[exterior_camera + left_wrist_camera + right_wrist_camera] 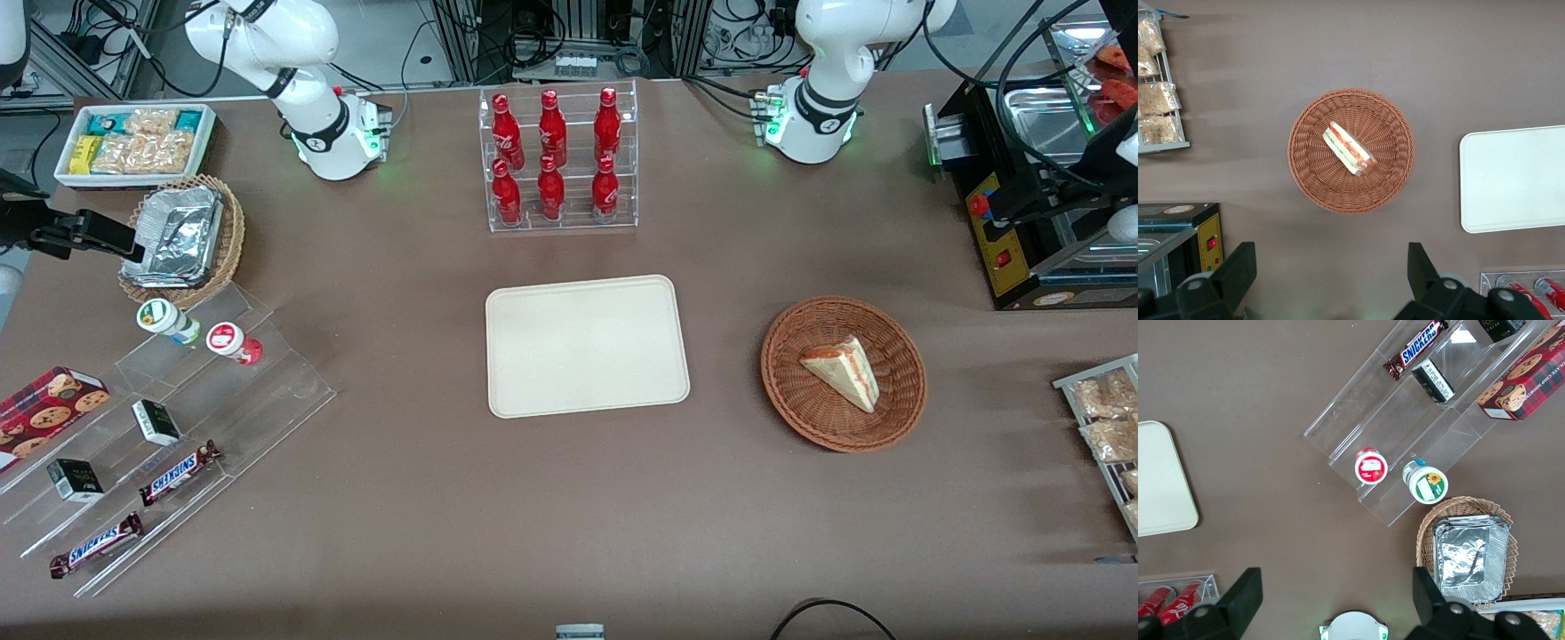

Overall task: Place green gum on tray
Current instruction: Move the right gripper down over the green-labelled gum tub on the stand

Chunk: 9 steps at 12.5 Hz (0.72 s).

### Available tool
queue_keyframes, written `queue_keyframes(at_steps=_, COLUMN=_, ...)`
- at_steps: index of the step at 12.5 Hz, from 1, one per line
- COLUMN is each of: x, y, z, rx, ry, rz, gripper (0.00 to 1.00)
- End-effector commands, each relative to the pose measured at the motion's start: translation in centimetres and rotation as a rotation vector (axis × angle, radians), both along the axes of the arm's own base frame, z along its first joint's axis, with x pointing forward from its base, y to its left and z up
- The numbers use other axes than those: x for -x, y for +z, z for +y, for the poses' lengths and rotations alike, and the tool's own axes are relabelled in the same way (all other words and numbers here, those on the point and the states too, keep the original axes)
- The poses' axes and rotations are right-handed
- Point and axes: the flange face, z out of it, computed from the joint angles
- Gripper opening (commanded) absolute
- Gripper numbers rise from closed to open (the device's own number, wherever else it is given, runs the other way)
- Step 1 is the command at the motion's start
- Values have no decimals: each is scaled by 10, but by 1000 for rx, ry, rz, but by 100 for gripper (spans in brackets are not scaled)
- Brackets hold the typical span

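Note:
The green gum (166, 321) (1426, 482), a white canister with a green-and-yellow mark on its lid, stands on the top step of a clear acrylic shelf (222, 391). A red-lidded canister (233, 342) (1371, 467) stands beside it. The cream tray (587, 347) (1158, 480) (1511, 180) lies bare at the table's middle. My gripper (89, 233) (1335, 593) hangs high over the working arm's end of the table, near the foil basket. It is open, with nothing between its fingers (1245, 593), and well apart from the gum.
A foil container in a wicker basket (182, 236) sits beside the shelf. The shelf also holds Snickers bars (178, 473), small black boxes and a cookie box (49, 404). Elsewhere are a white snack bin (133, 142), a cola bottle rack (558, 160) and a sandwich basket (898, 418).

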Motion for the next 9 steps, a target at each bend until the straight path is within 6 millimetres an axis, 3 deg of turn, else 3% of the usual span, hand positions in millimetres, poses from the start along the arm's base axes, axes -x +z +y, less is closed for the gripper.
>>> queue_keyframes(at_steps=1, x=-2, y=7, z=5, rx=23, ry=-14, rz=-12, gripper=100)
queue_keyframes(at_steps=3, x=-6, y=1, z=1, rx=17, ry=-6, rz=-12, gripper=100)
queue_keyframes(at_steps=5, x=-8, y=-23, z=-9, rx=-2, ry=71, rz=31, gripper=100)
queue_keyframes(at_steps=9, x=-5, y=-70, z=-49, rx=-27, ry=216, rz=8, gripper=99)
